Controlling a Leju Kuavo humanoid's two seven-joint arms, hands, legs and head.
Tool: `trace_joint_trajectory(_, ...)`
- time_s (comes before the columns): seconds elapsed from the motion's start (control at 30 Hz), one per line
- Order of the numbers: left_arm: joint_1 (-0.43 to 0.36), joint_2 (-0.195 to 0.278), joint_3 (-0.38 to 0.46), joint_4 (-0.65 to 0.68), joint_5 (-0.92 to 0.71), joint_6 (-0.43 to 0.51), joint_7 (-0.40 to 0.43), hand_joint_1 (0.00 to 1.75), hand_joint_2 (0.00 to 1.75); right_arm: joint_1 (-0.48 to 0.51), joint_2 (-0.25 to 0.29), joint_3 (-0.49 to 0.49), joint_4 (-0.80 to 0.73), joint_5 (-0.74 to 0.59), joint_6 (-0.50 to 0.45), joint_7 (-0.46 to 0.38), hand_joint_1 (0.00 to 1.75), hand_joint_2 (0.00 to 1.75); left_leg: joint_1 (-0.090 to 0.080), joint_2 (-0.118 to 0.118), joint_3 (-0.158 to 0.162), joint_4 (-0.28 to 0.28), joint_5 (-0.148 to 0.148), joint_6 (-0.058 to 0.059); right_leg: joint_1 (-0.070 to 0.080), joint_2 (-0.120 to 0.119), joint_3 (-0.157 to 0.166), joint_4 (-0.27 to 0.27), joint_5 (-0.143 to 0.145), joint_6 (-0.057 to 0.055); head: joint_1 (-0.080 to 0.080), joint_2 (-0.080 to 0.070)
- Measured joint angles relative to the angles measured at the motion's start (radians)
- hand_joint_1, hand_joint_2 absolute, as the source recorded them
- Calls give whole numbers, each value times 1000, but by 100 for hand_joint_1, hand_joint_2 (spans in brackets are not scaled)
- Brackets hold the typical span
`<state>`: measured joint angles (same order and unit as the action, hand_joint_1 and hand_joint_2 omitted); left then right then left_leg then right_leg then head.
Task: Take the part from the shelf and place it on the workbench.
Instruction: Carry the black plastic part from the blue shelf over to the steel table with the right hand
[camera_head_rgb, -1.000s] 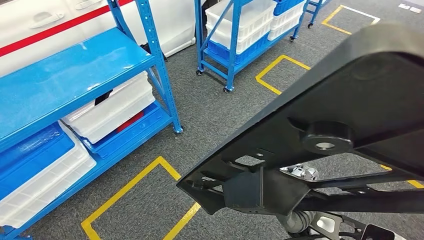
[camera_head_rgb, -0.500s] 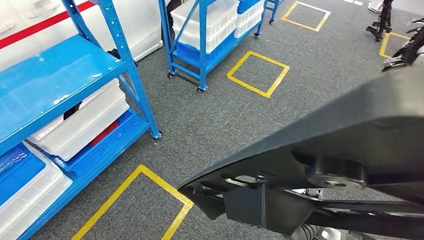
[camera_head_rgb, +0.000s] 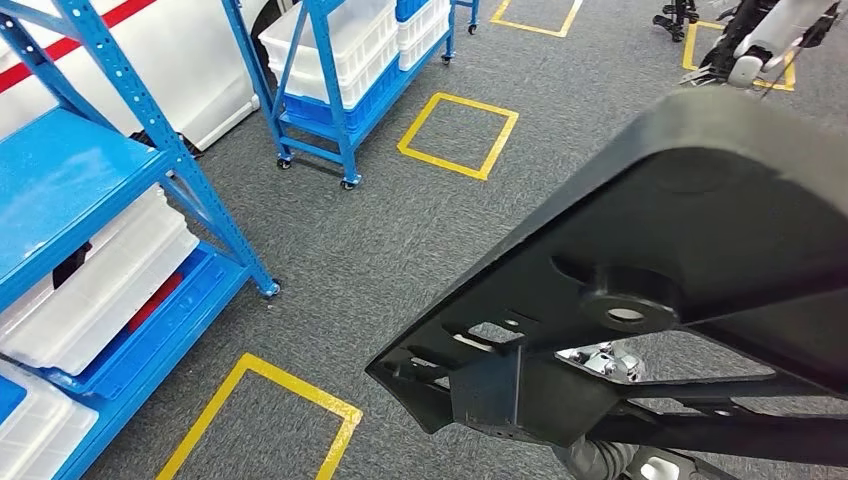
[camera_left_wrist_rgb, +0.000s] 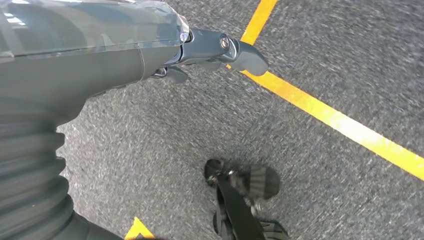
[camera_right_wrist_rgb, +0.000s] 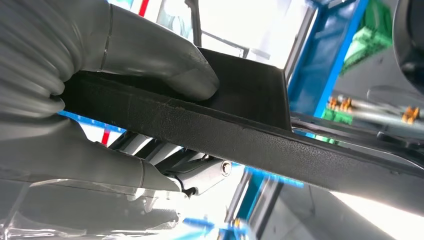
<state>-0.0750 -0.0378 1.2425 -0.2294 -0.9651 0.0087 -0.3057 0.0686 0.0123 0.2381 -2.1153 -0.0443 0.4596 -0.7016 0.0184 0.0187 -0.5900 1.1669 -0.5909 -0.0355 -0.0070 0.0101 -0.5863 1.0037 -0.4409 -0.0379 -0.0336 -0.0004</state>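
1. A large black moulded part, ribbed and pierced with slots and a round boss, is carried above the grey carpet floor of a workshop. It is off the shelf and in the robot's grasp, so the step in hand reads as the carry toward the workbench, which none of the views shows.

2. The part's long axis runs on a diagonal in the head view, from its narrow notched end low and near the robot's middle up to the broad rounded end at the far right. The narrow end points down and to the robot's left; the slab is tilted, not level.

3. Blue shelving with white crates stands to the left, well apart from the part. A second wheeled blue rack stands farther off, with yellow floor markings between.

4. The right hand clamps an edge of the part, with the thick thumb pressed on one face and fingers under the other.

5. The left hand hangs over the carpet with nothing in it, fingers loosely extended.

6. Next move, as I judge it: find the bench, level the tilted slab, and lower it flat before the right hand lets go. One-handed, so long a piece could swing or clip a rack.
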Motion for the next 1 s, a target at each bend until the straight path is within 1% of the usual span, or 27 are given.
trace_joint_trajectory(0.03,2,-1,0,0,1,0,-1,0,175,0,0,4,0,0,-9,0,169,175,0,-8,-33,68,-27,-1,2,12,-1,0,0,-2,0,0)
trace_joint_trajectory(0.07,3,-1,0,0,3,0,-2,0,175,0,-1,9,0,-1,-17,0,169,175,0,-10,-57,114,-37,-1,4,25,-1,0,0,-3,0,0)
trace_joint_trajectory(0.1,4,-2,0,0,5,1,-3,0,175,0,-1,14,0,-4,-22,0,169,175,0,-12,-64,121,-26,0,5,39,0,1,1,-3,0,0)
trace_joint_trajectory(0.13,4,-3,0,0,8,3,-3,0,175,0,-2,18,0,-8,-26,0,169,175,0,-15,-51,85,5,3,6,52,2,1,0,-3,0,0)
trace_joint_trajectory(0.17,4,-4,0,0,11,6,-3,0,175,0,-3,22,1,-13,-27,0,169,175,0,-25,-23,18,48,7,6,65,5,2,0,-2,0,0)
trace_joint_trajectory(0.2,4,-5,1,0,16,11,-2,0,175,-2,-4,26,1,-19,-27,0,169,175,0,-47,9,-56,83,11,7,77,7,3,-1,1,0,0)
trace_joint_trajectory(0.23,4,-5,2,0,20,17,-2,0,175,-4,-5,28,3,-26,-24,0,169,175,0,-66,35,-117,106,15,7,89,6,5,-1,4,0,0)
trace_joint_trajectory(0.27,4,-5,4,0,23,24,0,0,175,-7,-6,31,5,-33,-20,0,169,175,-1,-81,50,-153,116,19,6,100,3,7,-1,10,0,0)
trace_joint_trajectory(0.3,4,-6,4,0,27,31,3,0,175,-10,-7,34,8,-41,-15,0,169,175,-3,-87,55,-167,116,22,4,111,-1,7,1,17,0,0)
trace_joint_trajectory(0.33,2,-6,5,0,30,37,5,0,175,-12,-8,35,11,-49,-8,1,169,175,-5,-79,57,-172,117,26,1,122,-5,6,4,24,0,0)
trace_joint_trajectory(0.37,0,-6,5,0,33,43,8,0,175,-15,-10,36,15,-57,-1,1,169,175,-4,-69,59,-176,121,33,-1,123,-7,7,5,31,0,0)
trace_joint_trajectory(0.4,-1,-7,6,0,34,47,9,0,175,-18,-12,37,18,-65,6,1,169,175,-3,-57,61,-182,125,40,0,107,-12,15,-1,36,0,0)
trace_joint_trajectory(0.43,-2,-7,6,0,35,50,10,0,175,-25,-15,37,22,-72,13,0,169,175,-2,-45,64,-188,129,47,2,79,-25,40,-18,39,0,0)
trace_joint_trajectory(0.5,2,-7,8,0,34,55,11,0,175,-37,-20,35,32,-84,26,0,169,175,-4,-18,66,-194,131,55,2,17,-82,151,-78,45,0,0)
trace_joint_trajectory(0.53,4,-7,9,0,34,57,11,0,175,-41,-22,33,38,-88,32,0,169,175,-6,-4,66,-193,131,57,-1,5,-117,220,-107,49,0,0)
trace_joint_trajectory(0.57,6,-6,9,0,33,57,11,0,175,-43,-24,30,44,-92,40,0,169,175,-7,10,65,-193,129,57,-5,-1,-144,271,-121,52,0,0)
trace_joint_trajectory(0.6,6,-5,10,0,33,58,10,0,175,-43,-25,26,49,-95,47,0,169,175,-8,23,66,-192,128,56,-8,-4,-153,288,-117,54,0,0)
trace_joint_trajectory(0.63,6,-4,11,0,34,58,9,0,175,-44,-26,22,54,-97,53,0,169,175,-8,35,67,-192,126,54,-10,-9,-140,264,-95,56,0,0)
trace_joint_trajectory(0.67,6,-3,12,0,37,58,6,0,175,-47,-26,20,58,-99,59,0,169,175,-8,46,69,-190,123,51,-11,-19,-107,202,-62,56,0,0)
trace_joint_trajectory(0.73,5,0,19,0,44,58,0,0,175,-59,-26,19,65,-103,67,0,169,175,-11,66,75,-186,115,42,-7,-58,-33,64,-15,48,0,0)
trace_joint_trajectory(0.77,5,2,23,-1,49,58,-4,0,175,-65,-26,19,69,-105,69,0,169,175,-13,74,77,-185,111,36,-3,-69,-12,24,-6,42,0,0)
trace_joint_trajectory(0.8,4,4,27,-1,53,58,-6,0,175,-71,-26,18,73,-109,69,0,169,175,-15,82,79,-184,109,30,1,-72,-6,10,-8,36,0,0)
trace_joint_trajectory(0.87,1,6,33,-1,61,58,-8,0,175,-79,-26,18,80,-118,67,0,169,175,-14,97,84,-186,105,18,4,-49,-8,8,-5,24,0,0)
trace_joint_trajectory(0.9,0,7,35,-1,64,60,-9,0,175,-81,-27,17,83,-122,67,0,169,175,-12,89,85,-181,98,12,3,-39,-7,5,-3,18,0,0)
trace_joint_trajectory(0.93,-2,8,38,-2,68,62,-9,0,175,-85,-27,17,86,-126,67,0,169,175,-9,69,78,-159,81,8,1,-29,-5,1,0,11,0,0)
trace_joint_trajectory(0.97,-1,9,42,-2,71,66,-9,0,175,-87,-26,17,89,-128,69,0,169,175,-7,42,61,-116,53,4,-2,-19,-4,-2,2,5,0,0)
trace_joint_trajectory(1.0,0,10,47,-2,74,72,-9,0,175,-89,-26,17,92,-129,72,0,169,175,-5,13,32,-51,18,3,-1,-9,-4,-2,3,1,0,0)
